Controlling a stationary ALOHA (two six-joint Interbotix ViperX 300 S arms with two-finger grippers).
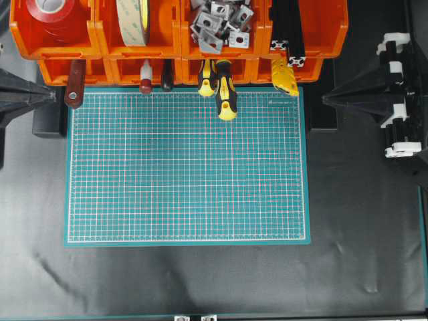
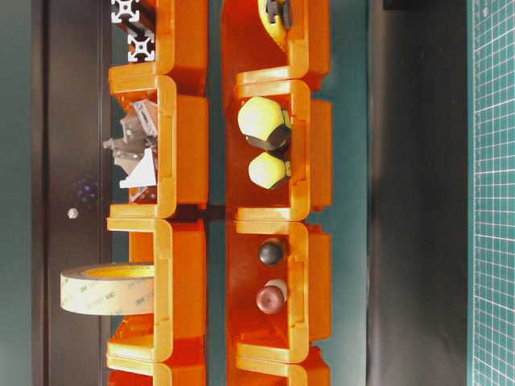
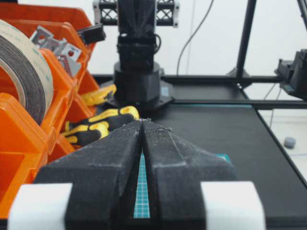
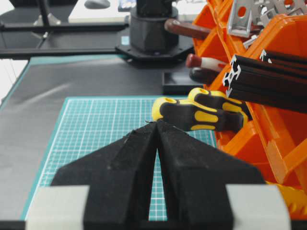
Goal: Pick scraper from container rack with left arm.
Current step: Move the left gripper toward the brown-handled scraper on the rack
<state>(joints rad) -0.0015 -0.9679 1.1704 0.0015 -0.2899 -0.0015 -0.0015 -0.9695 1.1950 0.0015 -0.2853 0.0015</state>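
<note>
Along top edge of overhead view: container rack (image 1: 175, 40), two tiers of orange bins, open fronts facing green cutting mat (image 1: 187, 164). In leftmost lower bin: scraper (image 1: 74, 85), reddish-brown handle sticking out over mat's top-left corner, hole at handle end visible, blade hidden inside bin. Just right of it: small red-capped tool (image 1: 145, 79) and a dark-handled tool (image 1: 166, 78), both poking out of next bin. Further right: two yellow-and-black screwdrivers (image 1: 221, 87), handles overhanging mat; yellow object (image 1: 285, 75) in rightmost lower bin. Upper tier, left to right: red tape roll (image 1: 53, 9), beige tape roll (image 1: 134, 20), metal brackets (image 1: 221, 23), black aluminium extrusions (image 1: 289, 33).

At left edge: left gripper (image 1: 52, 95), tip pointing toward mat, near scraper handle but apart from it, not touching. Jaws pressed together, nothing between them; wrist view confirms fingers (image 3: 115, 158) meeting at tip, only a thin slit showing mat below.

At right edge: right gripper (image 1: 326, 99), tip beside mat's right border, well apart from rack contents. Fingers (image 4: 192, 167) pressed together at tip, holding nothing.

Scraper untouched, resting in rack.
</note>
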